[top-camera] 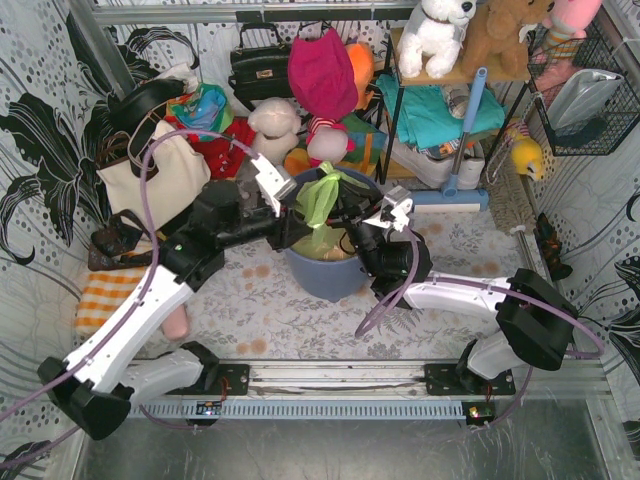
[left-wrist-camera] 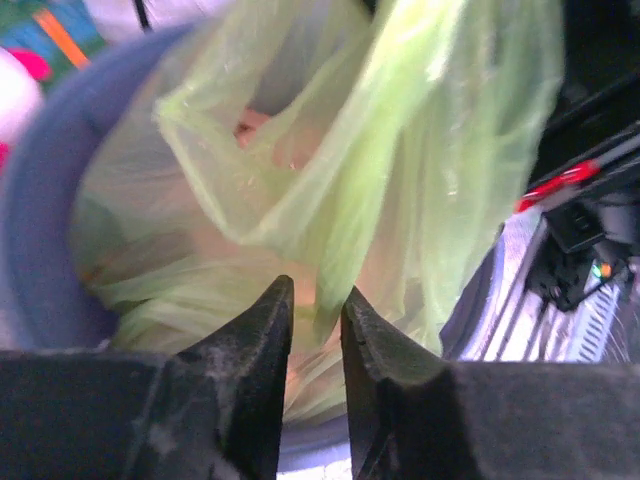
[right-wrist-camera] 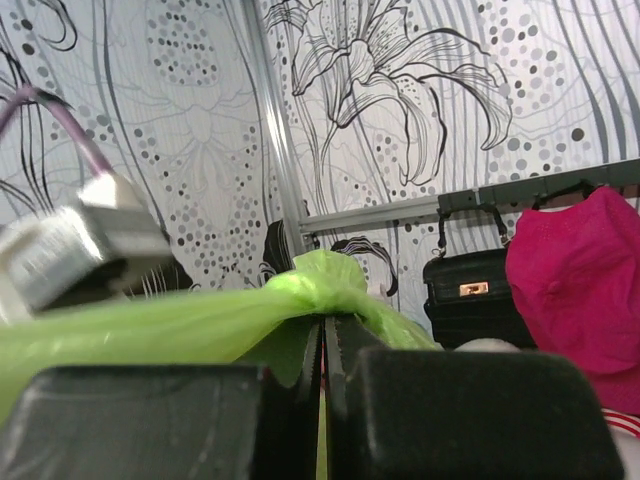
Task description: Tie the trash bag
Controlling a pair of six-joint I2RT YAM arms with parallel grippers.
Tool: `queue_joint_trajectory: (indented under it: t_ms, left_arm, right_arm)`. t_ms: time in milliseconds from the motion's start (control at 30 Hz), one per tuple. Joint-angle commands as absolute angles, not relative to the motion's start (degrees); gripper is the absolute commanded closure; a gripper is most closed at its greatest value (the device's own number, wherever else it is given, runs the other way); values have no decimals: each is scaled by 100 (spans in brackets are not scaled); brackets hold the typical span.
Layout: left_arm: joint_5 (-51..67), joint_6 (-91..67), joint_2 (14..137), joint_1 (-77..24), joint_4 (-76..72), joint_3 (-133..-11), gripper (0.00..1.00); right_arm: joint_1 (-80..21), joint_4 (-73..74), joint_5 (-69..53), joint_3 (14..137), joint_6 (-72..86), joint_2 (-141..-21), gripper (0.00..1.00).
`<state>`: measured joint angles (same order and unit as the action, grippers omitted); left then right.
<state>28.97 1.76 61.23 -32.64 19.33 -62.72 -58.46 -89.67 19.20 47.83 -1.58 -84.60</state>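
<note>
**Bag neck pinched over the bin**

Nearest, the two arm bases sit on a metal rail (top-camera: 340, 378) at the edge of the table (top-camera: 250, 310), which has a pale flowered cover with a few brown spots. Both arms reach inward and meet over the bin (top-camera: 325, 270) in the middle. They cross its rim from the left and right and hide part of it.

The bag (top-camera: 320, 200) sits in the bin, with its gathered green neck rising above the rim between the two wrists. The right gripper (right-wrist-camera: 322, 335) is clamped on a twisted strand of that neck, and only a sliver of green shows between its jaws. The left gripper (left-wrist-camera: 315, 295) stands with its jaws parted by a narrow gap, right against the film. The blur leaves it unclear whether any plastic lies in the gap.

The left wrist view shows something tan through the film, too soft to make out. In the right wrist view a blurred metal block on the left arm covers the left side. From above, most of the bag's body is out of sight inside the bin.

Left of the bin lie a striped cloth (top-camera: 105, 295) and a cream tote (top-camera: 165, 175). Behind it are a black handbag (top-camera: 258, 68), a pink cloth (top-camera: 322, 75), a shelf (top-camera: 440, 120) topped with plush toys (top-camera: 435, 35), and a wire basket (top-camera: 585, 105) on the right. Flower-patterned walls (top-camera: 40, 120) close the space in.
</note>
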Motion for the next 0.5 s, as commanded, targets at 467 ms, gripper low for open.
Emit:
queue_joint_trajectory:
  t_ms: [467]
  left_arm:
    - [856, -2068, 5663, -3285, 610, -7510, 47]
  right_arm:
    - [-5810, -9656, 1414, 4669, -258, -8324, 100]
